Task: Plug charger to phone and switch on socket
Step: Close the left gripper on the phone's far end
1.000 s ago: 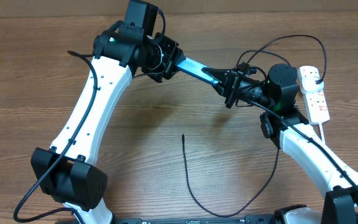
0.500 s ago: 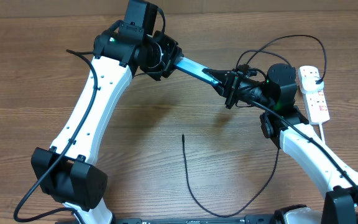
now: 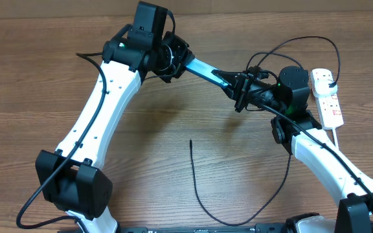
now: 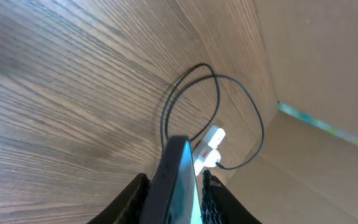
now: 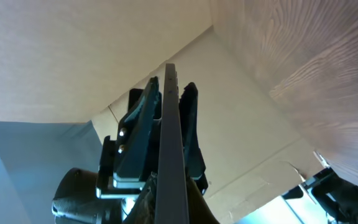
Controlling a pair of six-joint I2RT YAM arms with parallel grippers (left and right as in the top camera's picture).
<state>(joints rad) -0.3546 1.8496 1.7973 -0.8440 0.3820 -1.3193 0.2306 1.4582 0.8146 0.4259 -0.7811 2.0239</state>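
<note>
Black charger [image 3: 195, 188] cable loops nearest, its slim tip [image 3: 191, 142] lying loose on the wooden table [image 3: 31, 77], pointing far. Beyond it, raised, the phone [image 3: 203, 67] runs left to right, the left gripper [image 3: 185, 63] still part open around its left end, the right gripper [image 3: 232, 84] pinched tight on its right end; the tip lies nearward of both, roughly midway. Far right rests the socket [image 3: 329, 103], before a cardboard wall [image 3: 271, 6].

The phone [image 3: 203, 68], slim with a teal glowing screen, is held off the table at about 1 o'clock, its long axis running from 10 to 4. The socket [image 3: 329, 97], a white strip, lies at 2 o'clock. The charger [image 3: 192, 162], a thin black cable, has its free tip near centre, and the cable loops through 6 o'clock and up to the socket.
</note>
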